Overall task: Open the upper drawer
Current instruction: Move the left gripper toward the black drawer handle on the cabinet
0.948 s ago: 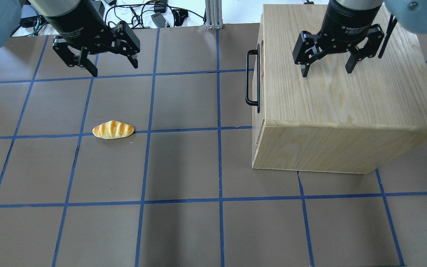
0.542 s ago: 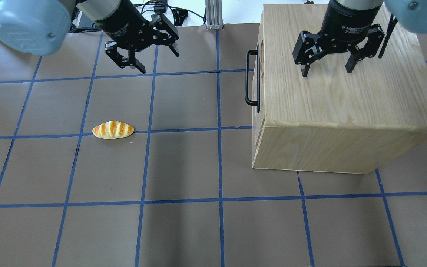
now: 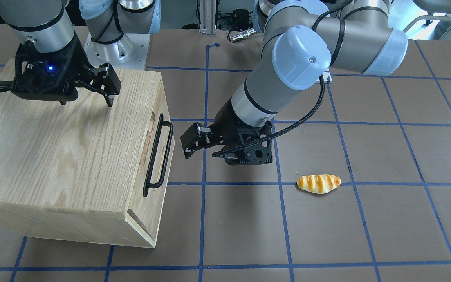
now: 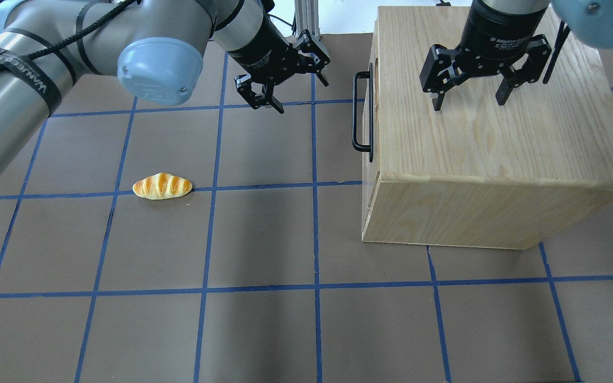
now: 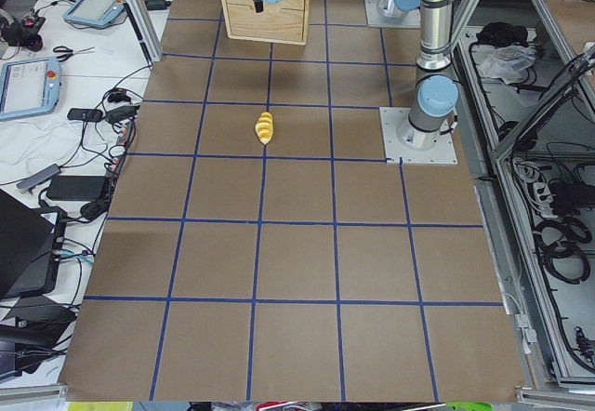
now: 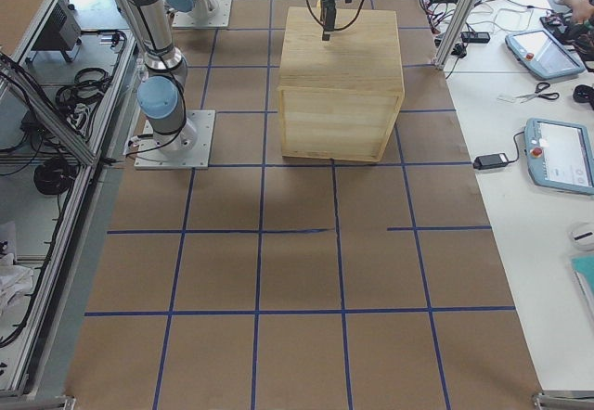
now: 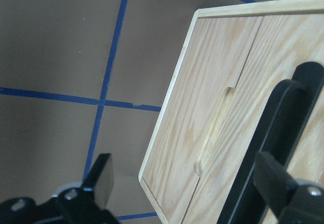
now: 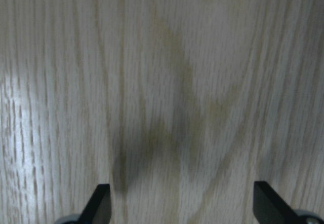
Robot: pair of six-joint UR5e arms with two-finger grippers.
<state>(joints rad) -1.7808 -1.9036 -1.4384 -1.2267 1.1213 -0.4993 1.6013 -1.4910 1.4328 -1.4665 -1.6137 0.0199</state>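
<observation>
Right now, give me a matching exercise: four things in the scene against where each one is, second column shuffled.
Things:
1. left pincer
2. right pincer
3. long black metal bar handle
4. golden striped bread roll

Places:
A. lying on the brown table mat, apart from everything else
B. open, above the top of the pale-wood cabinet
C. on the cabinet's front, ungrasped
D. open, in the air short of the handle

Pairs: 1-D, 2-B, 3-C, 4-A
</observation>
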